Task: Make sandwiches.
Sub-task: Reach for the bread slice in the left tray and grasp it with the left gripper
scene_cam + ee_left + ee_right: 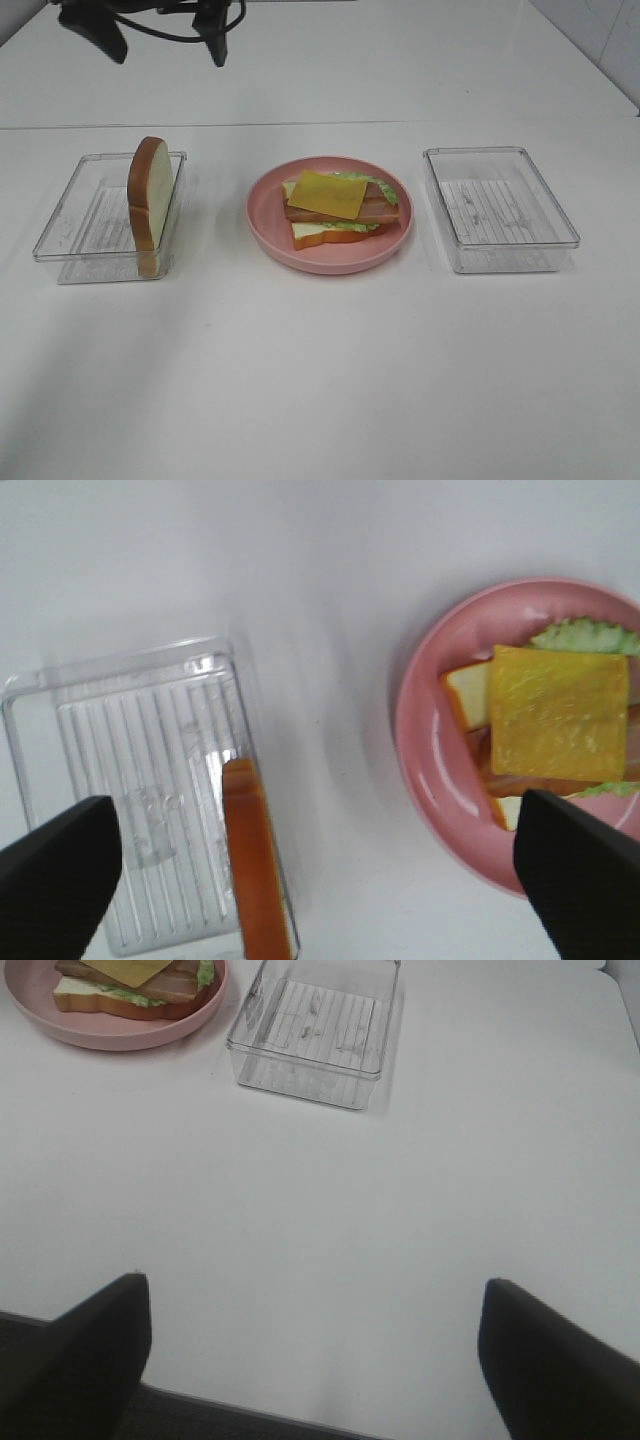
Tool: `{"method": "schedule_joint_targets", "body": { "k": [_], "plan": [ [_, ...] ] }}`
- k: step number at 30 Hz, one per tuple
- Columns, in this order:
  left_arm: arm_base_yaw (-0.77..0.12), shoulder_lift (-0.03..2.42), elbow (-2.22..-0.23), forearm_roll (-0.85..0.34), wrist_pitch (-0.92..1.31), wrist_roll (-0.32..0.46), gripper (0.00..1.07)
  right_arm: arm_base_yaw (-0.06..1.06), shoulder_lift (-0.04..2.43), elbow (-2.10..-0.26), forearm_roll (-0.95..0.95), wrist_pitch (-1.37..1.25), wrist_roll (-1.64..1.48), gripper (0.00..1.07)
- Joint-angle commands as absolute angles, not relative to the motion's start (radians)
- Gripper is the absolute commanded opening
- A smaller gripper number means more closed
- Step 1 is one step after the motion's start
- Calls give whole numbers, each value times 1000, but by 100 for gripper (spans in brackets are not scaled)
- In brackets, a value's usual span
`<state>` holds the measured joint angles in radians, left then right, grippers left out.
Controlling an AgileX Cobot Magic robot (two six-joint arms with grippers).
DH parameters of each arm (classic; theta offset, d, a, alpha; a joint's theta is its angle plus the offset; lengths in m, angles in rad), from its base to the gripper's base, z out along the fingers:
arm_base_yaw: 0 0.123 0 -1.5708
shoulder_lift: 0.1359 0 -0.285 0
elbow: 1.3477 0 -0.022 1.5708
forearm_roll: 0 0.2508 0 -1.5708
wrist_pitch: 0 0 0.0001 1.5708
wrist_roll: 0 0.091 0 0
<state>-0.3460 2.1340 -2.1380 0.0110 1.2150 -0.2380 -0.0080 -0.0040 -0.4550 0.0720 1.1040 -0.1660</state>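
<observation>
A plain white surface [320,380] carries everything here. Three things sit directly on it in a row. In the middle is a round pink plate [270,225]. To one side of it, well apart, stands a clear plastic tray [75,240] with a ribbed floor, and on the other side, about as far off, a second clear tray [500,250] of the same kind. Neither tray touches the plate. The near half of the surface, toward the front edge, is bare white. Behind the row a faint seam runs across it.
</observation>
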Motion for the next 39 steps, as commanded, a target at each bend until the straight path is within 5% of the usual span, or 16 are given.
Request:
{"method": "schedule_joint_targets", "body": {
  "k": [1, 32, 38, 39],
  "plan": [
    [-301, 2110, -2061, -40, 1316, -252, 102, -14, -38, -457, 80, 1104, -177, 87],
    [-298, 2331, -2038, -89, 1315, -237, 101, -14, -38, -457, 81, 1104, -177, 87],
    [-298, 2334, -2038, -85, 1316, -226, 86, -14, -38, -457, 81, 1104, -177, 87],
    [-298, 2334, -2038, -85, 1316, -226, 76, -14, -38, -457, 81, 1104, -177, 87]
  ]
}}
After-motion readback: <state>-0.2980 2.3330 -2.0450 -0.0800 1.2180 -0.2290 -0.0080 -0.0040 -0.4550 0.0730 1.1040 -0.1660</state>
